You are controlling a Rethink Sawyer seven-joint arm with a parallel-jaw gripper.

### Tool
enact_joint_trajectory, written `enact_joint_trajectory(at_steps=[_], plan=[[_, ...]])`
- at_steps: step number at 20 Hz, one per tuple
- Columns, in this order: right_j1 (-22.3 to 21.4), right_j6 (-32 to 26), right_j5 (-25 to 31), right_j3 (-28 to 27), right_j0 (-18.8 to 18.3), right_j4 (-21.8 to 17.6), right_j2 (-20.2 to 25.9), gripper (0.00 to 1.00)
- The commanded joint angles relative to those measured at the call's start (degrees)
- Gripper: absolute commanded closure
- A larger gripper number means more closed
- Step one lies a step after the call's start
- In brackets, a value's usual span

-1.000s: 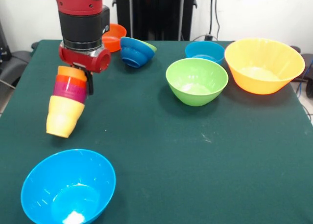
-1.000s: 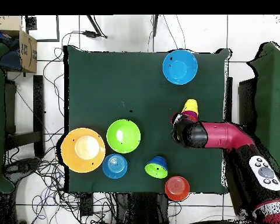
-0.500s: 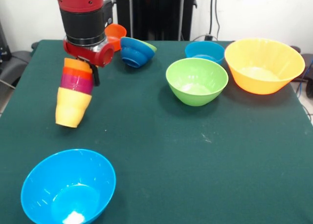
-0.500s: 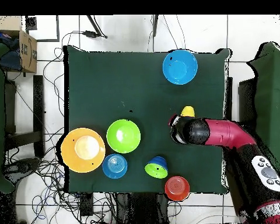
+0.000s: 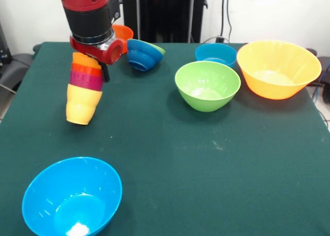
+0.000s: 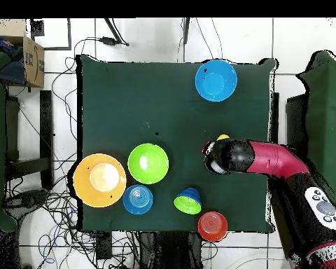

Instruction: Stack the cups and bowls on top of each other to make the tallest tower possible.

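Observation:
My gripper (image 5: 90, 65) is shut on the upper rim of a stack of nested cups (image 5: 82, 99): yellow at the base, then purple, red-orange and orange-yellow. The stack hangs almost upright at the left of the table, its base at or just above the cloth. In the overhead view the arm covers the gripper (image 6: 216, 155) and only the yellow cup's edge (image 6: 222, 137) shows. Loose bowls: a large light blue one (image 5: 72, 197), a green one (image 5: 207, 85), a large orange-yellow one (image 5: 278, 68) and a small blue one (image 5: 215, 54).
A nested dark blue, blue and green bowl set (image 5: 144, 54) lies on its side near the far edge. An orange-red bowl (image 5: 122, 37) sits behind the arm. The table has a green cloth (image 5: 180, 143). Cables and a cardboard box (image 6: 32, 61) lie on the floor around it.
The gripper has carried the cup stack toward the far edge and slightly right in the front view. The stack has swung from tilted to nearly upright. The bowls have not moved.

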Motion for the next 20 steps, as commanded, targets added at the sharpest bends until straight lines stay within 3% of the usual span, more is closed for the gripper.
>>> enact_joint_trajectory(at_steps=[1,14,20], plan=[[5.58,-13.24,12.65,6.64,-0.64,1.00,3.70,1.00],[9.91,-16.91,19.24,3.57,-2.04,-0.18,5.79,1.00],[11.57,-17.63,19.57,1.76,-2.11,-1.07,6.00,1.00]])
